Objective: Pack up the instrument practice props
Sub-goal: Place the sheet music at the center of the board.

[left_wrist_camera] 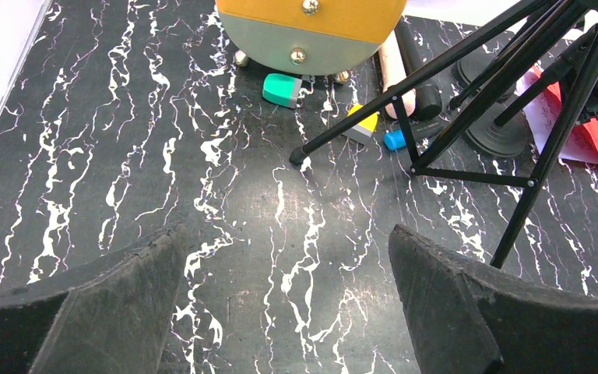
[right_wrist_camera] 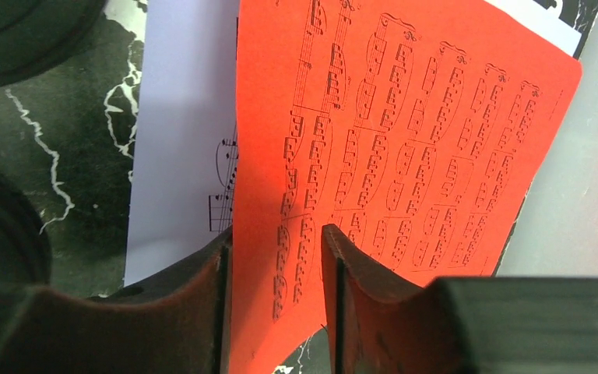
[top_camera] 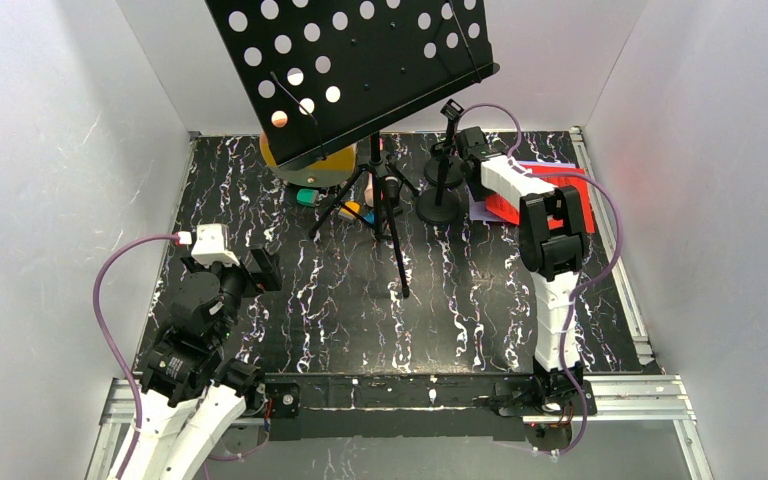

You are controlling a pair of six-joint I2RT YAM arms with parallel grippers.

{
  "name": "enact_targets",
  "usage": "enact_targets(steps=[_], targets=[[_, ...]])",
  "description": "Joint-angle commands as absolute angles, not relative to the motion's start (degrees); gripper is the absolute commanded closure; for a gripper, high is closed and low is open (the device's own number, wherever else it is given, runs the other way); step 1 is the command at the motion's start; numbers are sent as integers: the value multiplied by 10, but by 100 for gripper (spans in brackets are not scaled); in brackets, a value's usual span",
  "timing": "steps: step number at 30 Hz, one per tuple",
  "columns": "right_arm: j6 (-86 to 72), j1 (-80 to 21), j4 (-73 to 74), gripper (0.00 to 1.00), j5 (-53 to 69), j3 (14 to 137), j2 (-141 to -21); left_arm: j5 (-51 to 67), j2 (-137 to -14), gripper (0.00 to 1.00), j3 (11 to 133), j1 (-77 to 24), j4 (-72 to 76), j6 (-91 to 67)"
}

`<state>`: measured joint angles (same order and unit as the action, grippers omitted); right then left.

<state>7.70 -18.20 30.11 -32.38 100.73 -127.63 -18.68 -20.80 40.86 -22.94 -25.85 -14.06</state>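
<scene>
- Nearest me, the left gripper hangs wide open above the table, holding nothing.
- Mid-table, the music rack stands unfolded on its tripod, with the microphones lying underneath and the mic holders upright beside it. None of it looks packed.
- Far right, the right gripper straddles the edge of the red page, jaws parted and not pinching.

Black perforated music rack, red sheet-music page, white page, black white-veined table

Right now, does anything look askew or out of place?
The red sheet sits offset on the white sheet, its near edge inside the open right pincer. A microphone lies under the stand.
</scene>
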Motion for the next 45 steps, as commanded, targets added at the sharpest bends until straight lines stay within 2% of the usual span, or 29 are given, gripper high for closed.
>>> enact_targets(steps=[1,10,13,20,21,22,24,32,35,45], targets=[[73,-189,296,49,-289,1009,-1205,-194,-215,2,406,-224,-261,-136],[16,-153,301,43,-226,908,-1087,-191,-210,2,406,-224,-261,-135],[-29,-93,282,42,-119,850,-1038,-190,-207,2,405,-224,-261,-135],[-172,72,222,37,-21,758,-973,-188,-203,2,405,-225,-260,-136],[-190,94,213,34,-9,747,-970,-189,-203,2,405,-225,-261,-136],[-208,110,196,27,-4,735,-969,-189,-202,2,405,-225,-260,-136],[-228,129,180,24,-11,719,-969,-189,-201,2,405,-224,-261,-136],[-292,155,121,22,-71,680,-993,-190,-204,2,405,-224,-261,-135],[-306,156,111,18,-100,671,-1006,-192,-206,2,404,-224,-261,-135],[-310,163,59,17,-72,643,-1047,-192,-209,2,404,-224,-261,-134]])
